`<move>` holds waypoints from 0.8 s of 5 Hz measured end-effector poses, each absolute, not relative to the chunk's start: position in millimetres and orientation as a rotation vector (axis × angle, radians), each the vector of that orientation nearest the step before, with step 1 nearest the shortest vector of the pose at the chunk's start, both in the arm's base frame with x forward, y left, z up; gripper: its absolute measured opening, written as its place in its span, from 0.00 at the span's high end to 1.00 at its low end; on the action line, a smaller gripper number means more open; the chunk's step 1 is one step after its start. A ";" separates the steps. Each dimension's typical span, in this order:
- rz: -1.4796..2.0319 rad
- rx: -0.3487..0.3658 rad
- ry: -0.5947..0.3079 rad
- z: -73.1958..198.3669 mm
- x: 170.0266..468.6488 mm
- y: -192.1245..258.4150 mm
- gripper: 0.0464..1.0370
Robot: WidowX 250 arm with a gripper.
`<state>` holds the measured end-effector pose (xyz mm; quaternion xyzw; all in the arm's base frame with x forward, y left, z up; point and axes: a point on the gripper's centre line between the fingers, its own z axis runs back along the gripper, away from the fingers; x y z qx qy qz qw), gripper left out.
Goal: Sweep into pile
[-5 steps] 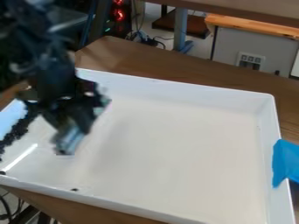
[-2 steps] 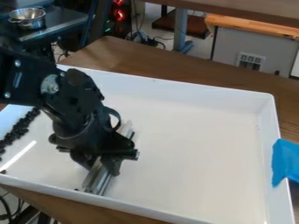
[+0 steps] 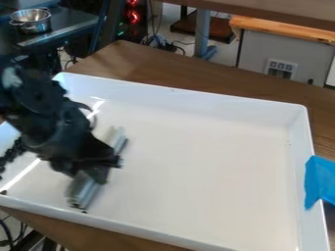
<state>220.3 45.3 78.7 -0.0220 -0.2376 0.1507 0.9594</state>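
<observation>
At left in the white tray (image 3: 209, 105), black hand (image 3: 91, 172) slanting down, grasping a grey bar (image 3: 82, 191)

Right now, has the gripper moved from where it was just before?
Yes, the gripper has moved left in the view, away from the blue piece at the right of the tray.

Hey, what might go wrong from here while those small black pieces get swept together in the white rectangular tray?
The lone black piece by the lower end of the long silvery-grey bar might slip past it and be left behind. The bar slants in the black two-finger gripper, so a hard push could twist it. The loose band of black pieces at the tray's left side may scatter if struck fast.
</observation>
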 end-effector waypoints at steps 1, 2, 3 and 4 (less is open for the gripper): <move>0.357 -0.054 -0.397 78.7 203.8 84.0 0.67; 0.370 -0.066 -0.341 81.5 179.1 111.4 0.67; 0.367 -0.041 -0.346 86.7 177.6 123.1 0.67; 0.369 -0.078 -0.350 93.8 187.7 100.2 0.67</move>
